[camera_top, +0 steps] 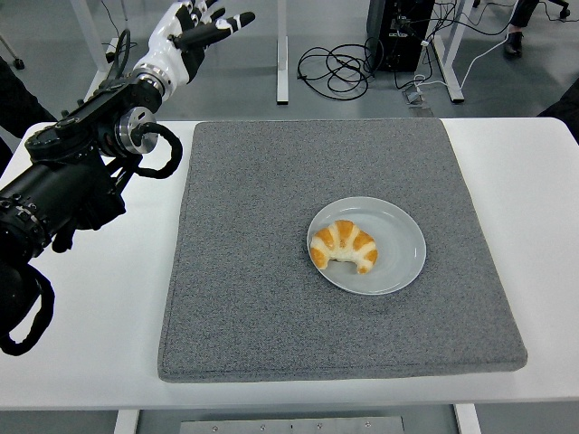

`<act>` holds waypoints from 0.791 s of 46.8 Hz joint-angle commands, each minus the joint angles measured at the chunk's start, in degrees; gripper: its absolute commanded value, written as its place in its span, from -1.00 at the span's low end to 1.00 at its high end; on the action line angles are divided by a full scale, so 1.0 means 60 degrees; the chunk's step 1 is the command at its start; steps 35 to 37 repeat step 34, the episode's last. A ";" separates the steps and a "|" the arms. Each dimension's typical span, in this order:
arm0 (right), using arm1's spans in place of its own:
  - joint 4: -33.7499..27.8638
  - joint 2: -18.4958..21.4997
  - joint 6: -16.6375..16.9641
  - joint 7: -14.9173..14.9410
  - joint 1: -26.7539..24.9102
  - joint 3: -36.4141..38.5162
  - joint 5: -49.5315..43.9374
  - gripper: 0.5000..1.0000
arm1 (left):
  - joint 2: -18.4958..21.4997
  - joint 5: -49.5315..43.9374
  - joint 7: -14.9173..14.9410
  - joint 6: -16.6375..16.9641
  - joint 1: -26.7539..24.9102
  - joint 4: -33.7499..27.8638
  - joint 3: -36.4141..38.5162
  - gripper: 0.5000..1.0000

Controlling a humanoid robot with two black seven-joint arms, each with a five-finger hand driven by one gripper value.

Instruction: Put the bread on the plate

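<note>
A croissant-shaped bread [343, 246], golden with pale stripes, lies on the left part of a round light-grey plate [403, 249]. The plate sits right of centre on a grey mat [244, 271]. My left arm comes in from the left edge and stretches up toward the top left. Its hand [201, 25] is beyond the table's far edge, fingers spread and holding nothing, far from the plate. My right arm does not show.
The mat covers most of the white table [99, 298]. Beyond the far edge are table legs, a dark box and cables on the floor [339, 68].
</note>
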 commanded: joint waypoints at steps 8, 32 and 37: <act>-0.0034 -0.0001 -0.0013 -0.0013 0.0058 0.0023 -0.0011 1.00 | 0.0001 -0.0389 0.0689 -0.0105 0.0763 -0.0003 -0.1061 0.92; -0.0063 -0.0001 -0.0013 -0.0013 -0.0250 0.0023 0.0004 1.00 | 0.0001 -0.0448 0.0572 -0.1351 0.0881 -0.0003 -0.1120 0.93; -0.0063 -0.0001 -0.0013 -0.0013 -0.0250 0.0023 0.0004 1.00 | 0.0001 -0.0419 0.0572 -0.1351 0.0881 -0.0003 -0.1105 0.93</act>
